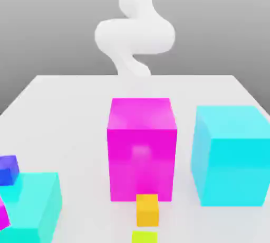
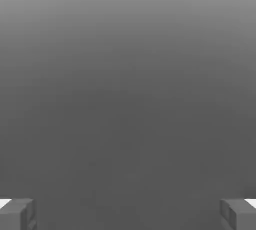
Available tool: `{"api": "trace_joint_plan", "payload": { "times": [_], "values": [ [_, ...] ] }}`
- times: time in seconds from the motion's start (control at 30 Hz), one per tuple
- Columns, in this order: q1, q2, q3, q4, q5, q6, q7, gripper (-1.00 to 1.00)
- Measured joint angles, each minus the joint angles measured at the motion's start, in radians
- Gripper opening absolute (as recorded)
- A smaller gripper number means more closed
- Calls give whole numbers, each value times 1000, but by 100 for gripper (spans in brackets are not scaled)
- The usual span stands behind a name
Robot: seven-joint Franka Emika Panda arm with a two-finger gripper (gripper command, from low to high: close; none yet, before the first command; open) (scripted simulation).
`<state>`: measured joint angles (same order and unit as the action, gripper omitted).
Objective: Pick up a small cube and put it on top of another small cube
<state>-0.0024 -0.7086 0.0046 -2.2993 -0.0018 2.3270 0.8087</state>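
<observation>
Holding nothing with the gripper [image 2: 128,214], jaws spread wide in the hand view. Find the likely task pieces low in the exterior view: near bottom centre, an orange small cube [image 1: 147,213], and below it a yellow-green small cube [image 1: 144,237], cut by the bottom edge; at the exterior view's left edge, a blue small cube [image 1: 8,170] and, lower, a small magenta cube [image 1: 3,215]. Cannot tell which to lift or which to build on. Could knock the large magenta block [image 1: 141,157], mid-frame, when reaching for the orange one, given how close behind it seems to stand. Could also nudge the yellow-green one while closing on its neighbour, or topple the stack by releasing off-centre. Might meet an awkward height at the blue one, apparently on or behind the turquoise block [image 1: 45,197], lower left; cannot tell which. Looks like solid blocks, not containers, with no contents to describe.
</observation>
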Motion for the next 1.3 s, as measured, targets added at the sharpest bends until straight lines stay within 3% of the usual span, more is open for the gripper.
{"api": "trace_joint_plan", "payload": {
  "times": [0.93, 1.07, 1.1, 1.3],
  "values": [
    [1, 1021, 29, 8, -23, 302, 100, 0],
    [6, 1166, 23, 31, -29, 400, 107, 0],
    [8, 1200, 21, 38, -31, 427, 108, -100],
    [8, 1217, 21, 41, -32, 441, 109, -100]
  ]
}}
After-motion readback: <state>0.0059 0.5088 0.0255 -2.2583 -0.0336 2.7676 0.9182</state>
